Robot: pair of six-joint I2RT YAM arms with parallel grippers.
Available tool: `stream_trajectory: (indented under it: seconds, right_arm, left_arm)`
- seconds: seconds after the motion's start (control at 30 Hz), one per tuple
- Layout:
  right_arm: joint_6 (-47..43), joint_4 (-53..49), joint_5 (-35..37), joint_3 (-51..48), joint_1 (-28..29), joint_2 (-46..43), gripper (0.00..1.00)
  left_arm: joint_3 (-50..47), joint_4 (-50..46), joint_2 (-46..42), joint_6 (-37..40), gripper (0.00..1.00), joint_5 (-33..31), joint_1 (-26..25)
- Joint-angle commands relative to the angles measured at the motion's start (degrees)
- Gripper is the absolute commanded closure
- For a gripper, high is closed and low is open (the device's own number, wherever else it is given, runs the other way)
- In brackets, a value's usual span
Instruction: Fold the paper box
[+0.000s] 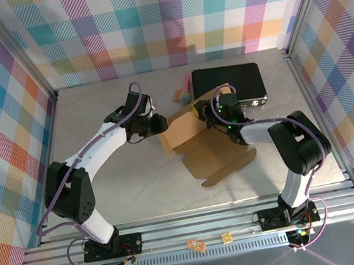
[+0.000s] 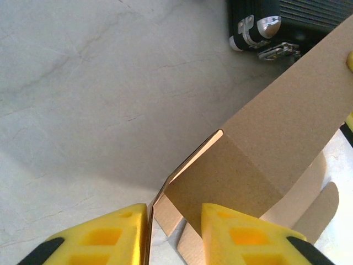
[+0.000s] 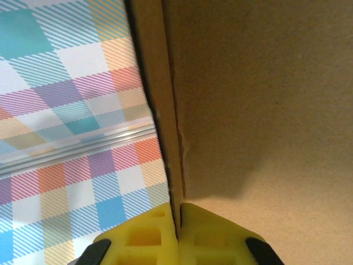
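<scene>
The paper box is a brown cardboard sheet, partly folded, lying mid-table with one panel raised. My left gripper is at the raised panel's left end. In the left wrist view its yellow fingers stand apart astride a thin upright cardboard wall. That wall lies against the left finger and clear of the right one, so the left gripper is open. My right gripper is at the panel's far right side. In the right wrist view the right gripper is shut on a cardboard edge.
A black rectangular case lies just behind the box, close to the right arm. A small pink and grey item sits to its left. Two small bits rest on the front rail. Plaid walls enclose the table.
</scene>
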Motion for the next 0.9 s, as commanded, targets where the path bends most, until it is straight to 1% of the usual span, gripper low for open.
stream_trajectory:
  seconds: [0.0,0.07,0.23,0.5,0.6,0.7,0.8,0.87]
  right_arm:
    - [-0.3,9.9,-5.8,-0.2,-0.5,2.5,1.00]
    - [0.7,12.7,-7.6,0.5,-0.9,4.3,1.00]
    - [1.9,17.0,-8.9,-0.1,-1.1,5.8,1.00]
    - [2.5,18.5,-8.8,-1.3,-2.1,5.1,1.00]
    - [2.5,18.3,-8.7,-1.3,-2.2,5.0,1.00]
    - [2.5,17.9,-9.1,-1.0,-2.3,5.1,1.00]
    - [2.5,16.7,-9.0,-1.0,-2.4,4.6,1.00]
    - [2.5,15.5,-9.2,-0.8,-2.4,4.2,1.00]
  left_arm:
    - [-1.0,-0.3,-0.7,-3.0,0.70,-2.5,-1.7]
    - [-0.8,-0.3,-0.5,-3.8,0.70,-3.4,-2.3]
    - [1.7,-2.0,0.6,-4.6,0.76,-6.1,-3.3]
    - [5.7,-3.0,3.9,-5.5,0.94,-7.5,-5.7]
    - [6.0,-3.0,3.6,-6.2,0.98,-9.2,-6.1]
    - [6.9,-3.6,4.1,-6.6,0.98,-9.7,-6.1]
    - [8.4,-5.1,5.0,-7.5,0.87,-10.0,-6.2]
    - [8.6,-5.3,4.9,-8.5,0.84,-10.7,-6.1]
